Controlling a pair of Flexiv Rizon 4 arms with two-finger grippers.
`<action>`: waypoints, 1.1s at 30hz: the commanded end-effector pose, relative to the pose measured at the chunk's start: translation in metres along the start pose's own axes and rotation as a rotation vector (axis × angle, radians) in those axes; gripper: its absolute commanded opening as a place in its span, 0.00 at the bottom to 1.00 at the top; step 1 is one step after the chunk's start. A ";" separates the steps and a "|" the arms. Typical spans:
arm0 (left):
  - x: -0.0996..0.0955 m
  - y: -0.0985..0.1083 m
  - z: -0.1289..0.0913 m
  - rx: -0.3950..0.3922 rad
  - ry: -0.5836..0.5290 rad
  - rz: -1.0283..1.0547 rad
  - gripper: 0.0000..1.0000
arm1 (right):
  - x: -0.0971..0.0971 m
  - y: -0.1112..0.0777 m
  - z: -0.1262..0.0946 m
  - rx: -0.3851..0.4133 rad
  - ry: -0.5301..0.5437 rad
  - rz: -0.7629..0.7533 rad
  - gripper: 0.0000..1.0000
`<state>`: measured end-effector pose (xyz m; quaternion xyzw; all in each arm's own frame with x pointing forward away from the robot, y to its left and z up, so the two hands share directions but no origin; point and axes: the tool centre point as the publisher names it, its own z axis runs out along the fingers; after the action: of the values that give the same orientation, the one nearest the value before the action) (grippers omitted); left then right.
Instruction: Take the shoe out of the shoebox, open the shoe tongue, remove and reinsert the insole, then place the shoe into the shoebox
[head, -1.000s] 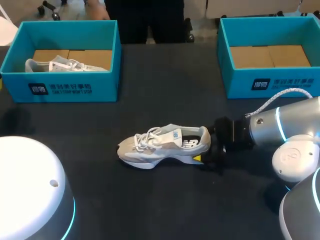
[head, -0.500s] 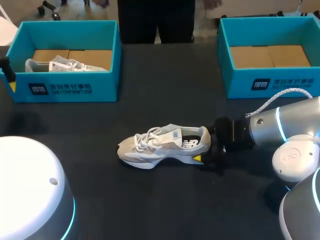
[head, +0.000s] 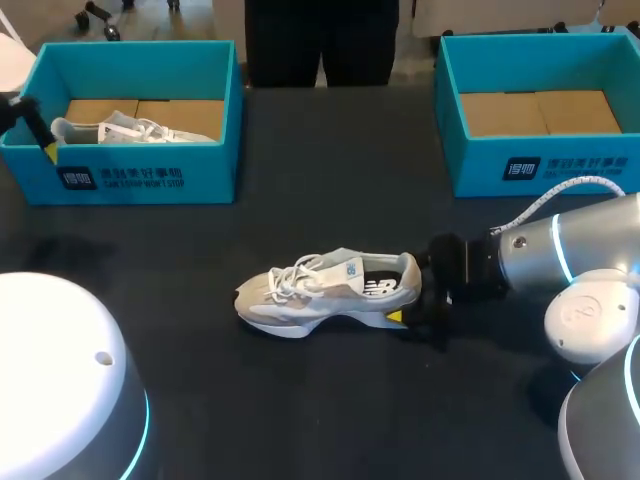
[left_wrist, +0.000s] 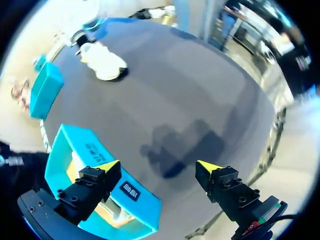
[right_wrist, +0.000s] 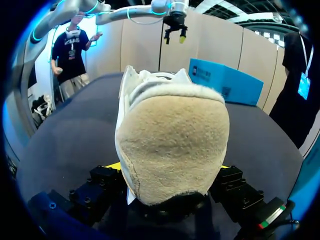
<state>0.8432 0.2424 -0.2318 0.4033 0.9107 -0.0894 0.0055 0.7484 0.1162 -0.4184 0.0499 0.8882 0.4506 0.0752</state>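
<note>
A pale grey sneaker (head: 330, 290) stands upright on the dark table (head: 330, 190), toe to the left. My right gripper (head: 410, 305) is at its heel. In the right wrist view the suede heel (right_wrist: 172, 145) fills the gap and both fingers (right_wrist: 105, 180) press its sides, so the gripper is shut on the shoe. My left gripper (head: 45, 140) hangs open over the near-left corner of the left teal shoebox (head: 140, 175). In the left wrist view its yellow tips (left_wrist: 107, 166) stand wide apart with nothing between them, and the sneaker (left_wrist: 102, 61) lies far ahead.
A second white shoe (head: 125, 128) lies in the left shoebox. The right teal shoebox (head: 540, 165) at the back right shows only a cardboard floor. A person stands at the table's far edge without reaching over it.
My left gripper has come into the head view from the left edge and moved up and right to the left box's corner. The right arm and the sneaker have stayed put.
</note>
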 end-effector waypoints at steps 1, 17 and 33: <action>-0.005 -0.010 0.004 0.017 -0.033 -0.253 1.00 | 0.001 0.001 -0.002 0.002 -0.001 0.000 0.00; -0.005 -0.010 0.004 0.017 -0.033 -0.253 1.00 | 0.001 0.001 -0.002 0.002 -0.001 0.000 0.00; -0.045 -0.046 0.011 -0.084 -0.088 -1.254 1.00 | 0.001 0.001 -0.002 0.002 -0.001 0.000 0.00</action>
<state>0.8421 0.1866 -0.2336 0.0643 0.9942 -0.0849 0.0162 0.7484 0.1160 -0.4183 0.0500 0.8882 0.4505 0.0751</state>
